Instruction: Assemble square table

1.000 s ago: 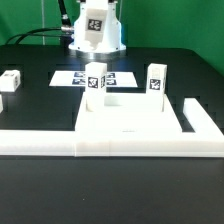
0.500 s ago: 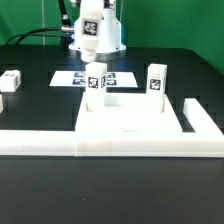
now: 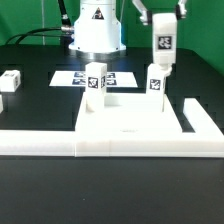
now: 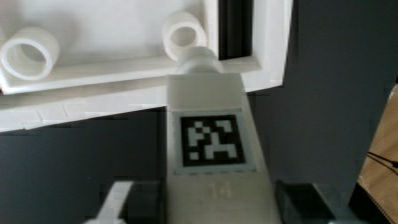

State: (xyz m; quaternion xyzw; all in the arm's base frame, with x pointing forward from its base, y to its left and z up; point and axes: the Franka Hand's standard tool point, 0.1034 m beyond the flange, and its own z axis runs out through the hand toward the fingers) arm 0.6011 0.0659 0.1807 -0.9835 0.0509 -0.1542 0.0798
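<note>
Now the square tabletop [image 3: 130, 122] lies flat at the front, against the white border rail [image 3: 110, 146]. Two legs stand upright along its far edge: the left standing leg [image 3: 95, 83] and the right standing leg [image 3: 156, 82]. Up in the air, just above that right one, hangs the held leg [image 3: 164, 45], tag facing out, with the gripper [image 3: 163, 28] clamped narrowly on it between both fingers [image 4: 121, 203]. The loose leg [image 3: 10, 81] sits well apart at the exterior view's left, and the marker board [image 3: 68, 77] lies behind the slab.
</note>
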